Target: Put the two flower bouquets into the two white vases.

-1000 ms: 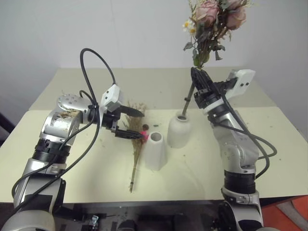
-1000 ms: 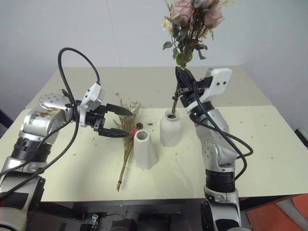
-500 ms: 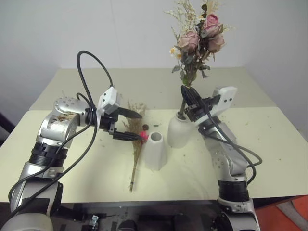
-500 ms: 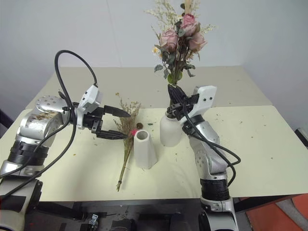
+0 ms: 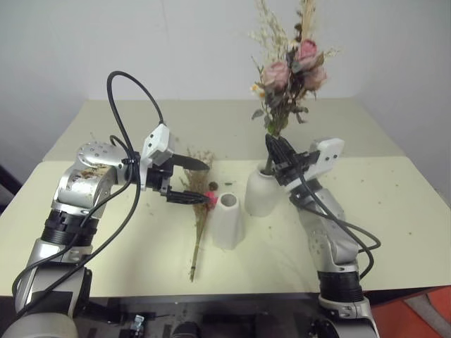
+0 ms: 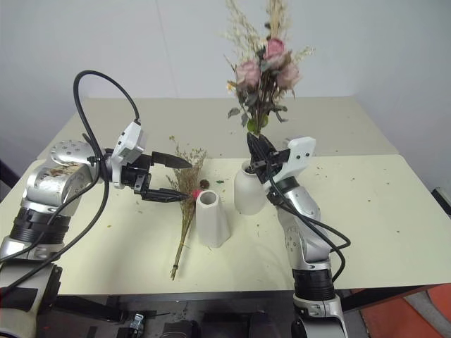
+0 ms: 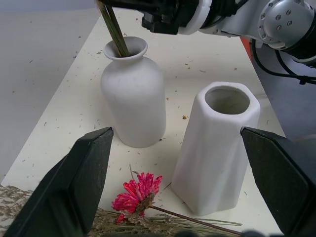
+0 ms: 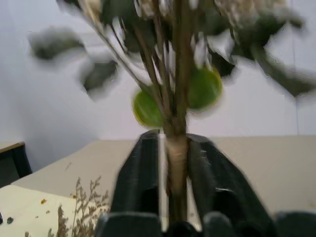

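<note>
Although the stems of the rose bouquet (image 5: 290, 67) were already seated in the neck of the round-bellied vase (image 5: 262, 191), the right hand (image 5: 280, 153) had not been withdrawn: in the right wrist view its two fingers (image 8: 140, 170) flanked the wrapped stems, and it could not be told whether they were grasping the stems or had just let go. The bouquet of pale pink roses, cream sprigs and green leaves stood upright above the vase. By this judgement, one half of the task was done or nearly so, pending release by the right hand.

The second half was not yet started. The dried bouquet (image 5: 200, 211), tan-brown sprigs with a bright pink daisy (image 7: 138, 191), lay flat on the desk (image 5: 394, 225), just beside the tall tapered vase (image 5: 227, 220), which stood empty with its mouth clear. The left hand (image 5: 194, 182) hovered above the head end of the dried bouquet with its fingers spread wide, grasping nothing. Remaining steps, as judged: grasp the dried stems, raise them upright, and lower them into the tapered vase.

The desk had a pale cream-yellow top, scattered with small dry plant fragments, mostly around the vases. A plain white wall (image 5: 106, 42) stood behind it.
</note>
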You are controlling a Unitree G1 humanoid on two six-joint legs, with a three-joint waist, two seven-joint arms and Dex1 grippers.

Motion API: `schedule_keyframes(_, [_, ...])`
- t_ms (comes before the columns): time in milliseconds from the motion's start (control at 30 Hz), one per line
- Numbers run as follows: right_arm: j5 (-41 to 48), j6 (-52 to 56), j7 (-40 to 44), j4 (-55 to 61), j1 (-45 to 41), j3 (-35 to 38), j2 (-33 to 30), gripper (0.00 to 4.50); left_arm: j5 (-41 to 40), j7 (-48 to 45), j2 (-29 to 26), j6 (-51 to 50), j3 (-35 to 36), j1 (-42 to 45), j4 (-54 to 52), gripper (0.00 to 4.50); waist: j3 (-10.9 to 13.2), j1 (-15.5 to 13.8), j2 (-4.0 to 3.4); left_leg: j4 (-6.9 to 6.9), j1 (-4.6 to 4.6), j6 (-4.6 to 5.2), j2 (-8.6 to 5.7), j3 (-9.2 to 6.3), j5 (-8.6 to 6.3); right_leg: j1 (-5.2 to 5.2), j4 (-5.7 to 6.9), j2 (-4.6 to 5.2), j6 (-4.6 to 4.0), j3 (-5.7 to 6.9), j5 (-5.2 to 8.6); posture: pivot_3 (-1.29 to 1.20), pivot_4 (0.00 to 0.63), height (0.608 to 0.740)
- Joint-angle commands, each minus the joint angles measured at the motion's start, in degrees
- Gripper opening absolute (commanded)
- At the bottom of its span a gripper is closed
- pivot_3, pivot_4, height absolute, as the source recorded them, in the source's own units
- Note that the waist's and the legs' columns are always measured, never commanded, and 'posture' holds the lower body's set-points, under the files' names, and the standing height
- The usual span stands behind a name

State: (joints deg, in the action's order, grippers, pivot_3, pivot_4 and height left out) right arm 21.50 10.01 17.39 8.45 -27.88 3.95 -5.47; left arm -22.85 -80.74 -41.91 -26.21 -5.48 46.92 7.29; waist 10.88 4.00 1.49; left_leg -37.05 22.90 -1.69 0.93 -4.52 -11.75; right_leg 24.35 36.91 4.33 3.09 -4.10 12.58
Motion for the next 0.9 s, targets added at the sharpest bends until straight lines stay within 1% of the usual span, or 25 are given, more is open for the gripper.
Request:
schedule_keyframes(33, [1.10, -1.22, 0.47, 4.56, 0.54, 0.73, -0.43, 2.49, -1.35, 0.73, -0.14, 1.29, 2.68, 0.46, -1.55, 4.50, 0.00, -0.02, 0.00, 0.00, -0.01, 0.00, 0.00, 0.00, 0.00, 0.00, 0.01, 0.00, 0.00, 0.00, 0.00, 0.00, 0.150, 0.740])
schedule_keyframes(100, [1.58, -0.52, 0.35, 5.97, 1.67, 0.64, -0.45, 3.10, -1.15, 1.34, 0.17, 2.47, 3.09, 0.35, -1.23, 4.50, 0.00, -0.04, 0.00, 0.00, -0.01, 0.00, 0.01, 0.00, 0.00, 0.00, 0.01, -0.01, 0.01, 0.00, 0.01, 0.00, 0.150, 0.740])
schedule_keyframes(233, [3.00, 0.19, 1.35, 9.49, 4.68, 0.32, -0.98, 4.48, -1.07, 2.13, 1.10, 3.87, 3.72, 0.85, -0.25, 4.50, 0.00, -0.08, 0.00, 0.00, 0.00, 0.00, 0.00, 0.00, 0.00, -0.01, -0.02, 0.01, 0.01, 0.00, 0.01, 0.00, 0.150, 0.740])
schedule_keyframes(467, [7.40, 2.96, 4.90, 16.73, 11.29, 0.09, -4.56, 4.49, -1.32, 1.78, 1.30, 4.23, 4.13, 0.62, -0.11, 4.50, 0.00, -0.10, 0.00, 0.00, -0.02, 0.00, 0.01, 0.00, 0.00, -0.04, -0.02, -0.01, 0.17, 0.00, 0.10, 0.00, 0.150, 0.740])
schedule_keyframes(700, [8.63, 5.22, 6.16, 20.49, 16.01, 1.00, -8.73, 4.49, -1.36, 2.60, 0.90, 3.41, 4.62, 0.01, -0.27, 4.50, 0.00, -0.16, 0.00, 0.00, -0.05, 0.00, 0.00, 0.00, 0.00, -0.07, -0.02, -0.01, 0.31, 0.00, 0.19, 0.00, 0.150, 0.740])
schedule_keyframes(800, [8.78, 6.86, 7.30, 22.91, 17.59, 1.83, -12.42, 4.49, -0.53, 8.54, 1.37, 0.49, 6.26, -0.71, -0.08, 4.50, 0.00, -0.18, 0.00, 0.00, -0.03, 0.00, 0.00, 0.00, 0.00, -0.06, -0.05, 0.00, 0.32, -0.01, 0.20, 0.00, 0.150, 0.740])
schedule_keyframes(900, [10.38, 10.85, 8.47, 25.97, 18.40, 4.06, -18.26, 4.49, 2.48, 20.04, 2.42, -5.68, 7.66, -1.62, -0.65, 4.50, 0.00, -0.23, 0.01, -0.01, -0.04, 0.00, -0.01, 0.00, 0.00, -0.09, -0.07, 0.02, 0.33, -0.01, 0.20, 0.00, 0.150, 0.740])
